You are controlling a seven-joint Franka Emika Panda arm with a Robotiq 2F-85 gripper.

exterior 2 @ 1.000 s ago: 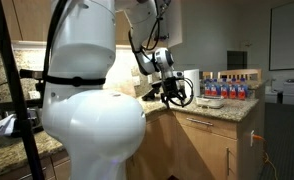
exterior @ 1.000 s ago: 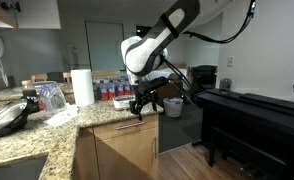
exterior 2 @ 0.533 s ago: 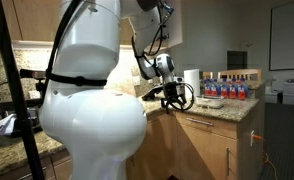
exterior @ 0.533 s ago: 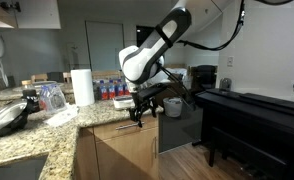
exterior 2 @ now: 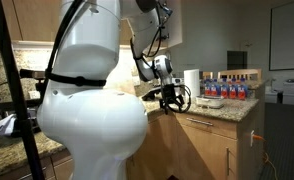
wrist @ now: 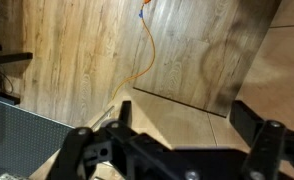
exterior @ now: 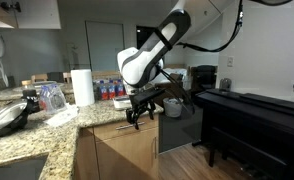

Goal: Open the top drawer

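Observation:
The top drawer (exterior: pixel 119 129) is a shallow light-brown wood front with a silver bar handle (exterior: pixel 128 126), just under the granite counter edge. It looks closed. It also shows in an exterior view (exterior 2: pixel 209 124). My gripper (exterior: pixel 138 112) hangs right above the handle at the counter corner, and it shows in both exterior views (exterior 2: pixel 173 101). In the wrist view the two black fingers (wrist: pixel 187 122) stand wide apart, open, with pale wood panel and floor between them. The handle is barely visible in the wrist view.
The granite counter (exterior: pixel 42 140) holds a paper towel roll (exterior: pixel 82 87), several bottles (exterior: pixel 111 91), a plastic container (exterior: pixel 50 97) and a black pan (exterior: pixel 7 118). A black piano (exterior: pixel 252 115) stands across a narrow gap. An orange cable (wrist: pixel 147 50) lies on the floor.
The arm has shifted a little, bringing the gripper slightly lower and closer to the drawer handle. The drawer has not visibly moved.

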